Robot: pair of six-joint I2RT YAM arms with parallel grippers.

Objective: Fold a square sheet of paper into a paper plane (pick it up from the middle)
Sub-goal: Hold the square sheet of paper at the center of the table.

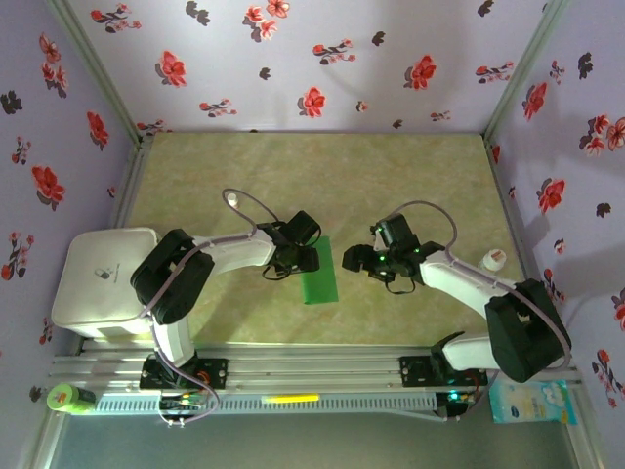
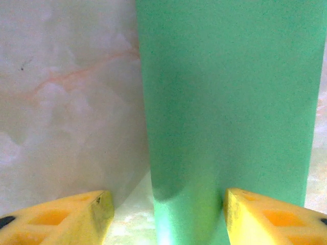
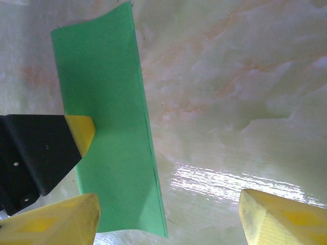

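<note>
The bright-green sheet of paper (image 1: 319, 272) lies on the table as a narrow folded rectangle, its ends slightly lifted. In the right wrist view the paper (image 3: 110, 138) shows a doubled long edge on its right side. My left gripper (image 1: 298, 256) is open at the paper's left edge, one yellow fingertip (image 3: 80, 131) over the sheet. In the left wrist view the paper (image 2: 225, 102) runs up between the open fingers of the left gripper (image 2: 168, 217), closer to the right one. My right gripper (image 1: 359, 260) hangs open just right of the paper. Nothing sits between the right gripper's (image 3: 168, 224) fingers except the paper's right edge and bare table seen below.
A small white bottle (image 1: 493, 259) stands near the right wall and a tiny white object (image 1: 233, 198) sits behind the left arm. A white box (image 1: 103, 278) occupies the left edge. Floral walls enclose the marbled table (image 1: 322, 176).
</note>
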